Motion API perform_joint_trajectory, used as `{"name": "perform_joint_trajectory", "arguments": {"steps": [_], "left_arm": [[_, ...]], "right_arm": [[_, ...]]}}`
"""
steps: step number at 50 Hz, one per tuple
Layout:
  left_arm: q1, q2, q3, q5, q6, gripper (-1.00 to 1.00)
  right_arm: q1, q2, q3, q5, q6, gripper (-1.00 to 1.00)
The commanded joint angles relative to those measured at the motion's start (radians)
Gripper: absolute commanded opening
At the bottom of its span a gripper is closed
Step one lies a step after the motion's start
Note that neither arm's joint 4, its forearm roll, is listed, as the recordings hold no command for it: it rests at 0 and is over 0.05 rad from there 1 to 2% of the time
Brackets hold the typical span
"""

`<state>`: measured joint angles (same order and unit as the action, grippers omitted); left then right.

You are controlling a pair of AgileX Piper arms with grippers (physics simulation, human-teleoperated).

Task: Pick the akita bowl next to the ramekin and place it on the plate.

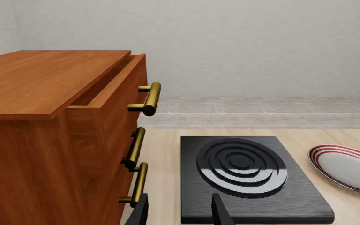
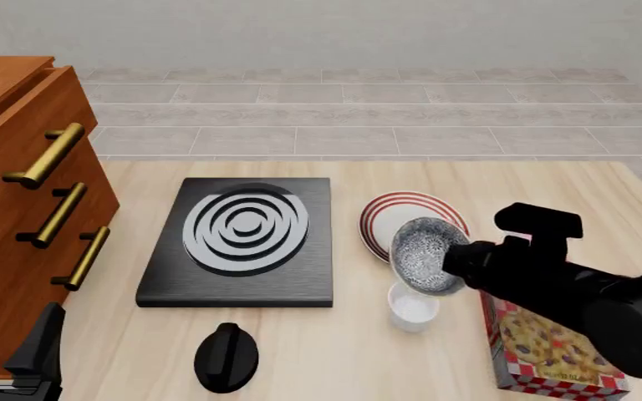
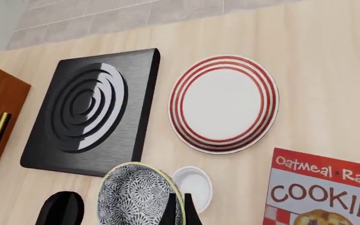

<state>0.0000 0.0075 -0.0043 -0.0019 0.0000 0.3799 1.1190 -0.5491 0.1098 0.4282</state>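
Bowl gripped by right claw, tilted, aloft above ramekin. Carry step; next: shift toward 12 o'clock over plate, level, release.

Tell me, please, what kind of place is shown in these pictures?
Probably a simulated kitchen counter. A black burner with white rings sits on the pale wooden table, beside a red-ringed plate and a wooden drawer cabinet with brass handles. A cookie box and a tiled floor behind fit that too.
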Motion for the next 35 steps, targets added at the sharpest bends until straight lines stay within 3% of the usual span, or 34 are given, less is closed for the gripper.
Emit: {"name": "perform_joint_trajectory", "arguments": {"steps": [1,13,35], "left_arm": [[0.000,0.000,0.000,0.000,0.000,1.00],[0.000,0.000,0.000,0.000,0.000,1.00],[0.000,0.000,0.000,0.000,0.000,1.00]], "right_arm": [[-0.028,0.054,-0.049,-0.025,0.001,-1.00],[-0.041,0.113,-0.081,-0.043,0.014,-1.00],[-0.095,0.243,-0.170,-0.056,-0.014,-1.00]]}}
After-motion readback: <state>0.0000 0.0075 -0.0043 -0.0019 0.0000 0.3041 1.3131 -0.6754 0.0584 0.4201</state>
